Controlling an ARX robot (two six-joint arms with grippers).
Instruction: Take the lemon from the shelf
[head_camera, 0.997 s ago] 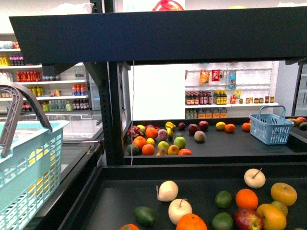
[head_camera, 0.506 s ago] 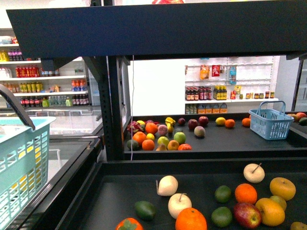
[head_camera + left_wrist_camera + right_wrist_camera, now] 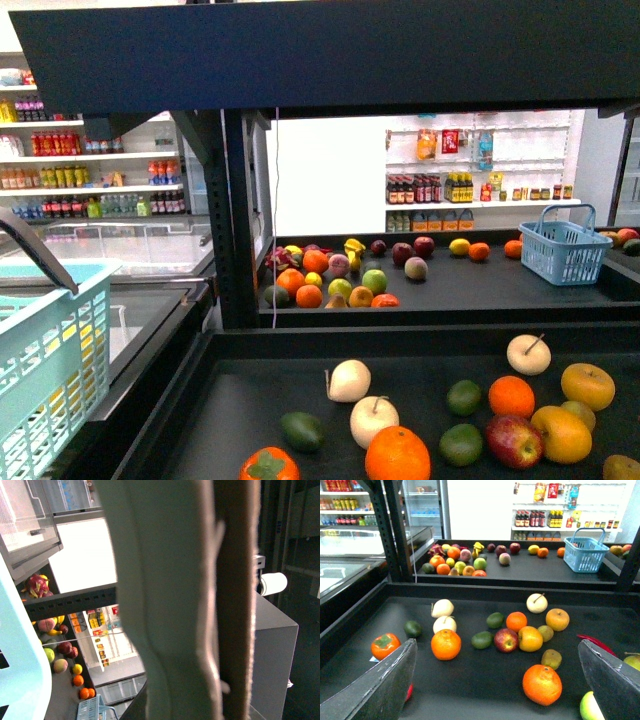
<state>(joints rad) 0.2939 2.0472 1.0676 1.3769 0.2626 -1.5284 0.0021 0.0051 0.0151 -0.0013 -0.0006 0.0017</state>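
Observation:
The shelf (image 3: 300,395) is a black rack, and fruit lies on two of its tiers. A small yellow lemon (image 3: 313,280) lies in the fruit pile on the far tier, and it also shows as the lemon (image 3: 450,561) in the right wrist view. Another yellow fruit (image 3: 459,246) sits further right there. My right gripper (image 3: 495,690) hangs open above the near tier, with an orange (image 3: 542,684) ahead between its fingers (image 3: 375,685). My left gripper (image 3: 215,630) is shut on the basket handle (image 3: 40,250) of a turquoise basket (image 3: 50,370) at the far left.
Oranges, apples, limes, pale pears and a persimmon (image 3: 268,465) are scattered on the near tier. A blue basket (image 3: 565,250) stands on the far tier at the right. A black upright (image 3: 235,220) and an overhead tier (image 3: 320,60) frame the opening. White bottle shelves (image 3: 470,190) line the back wall.
The turquoise basket and its handle have slid left and lower in the front view. The fruit on the near tier shows slightly higher, and more of the persimmon is visible.

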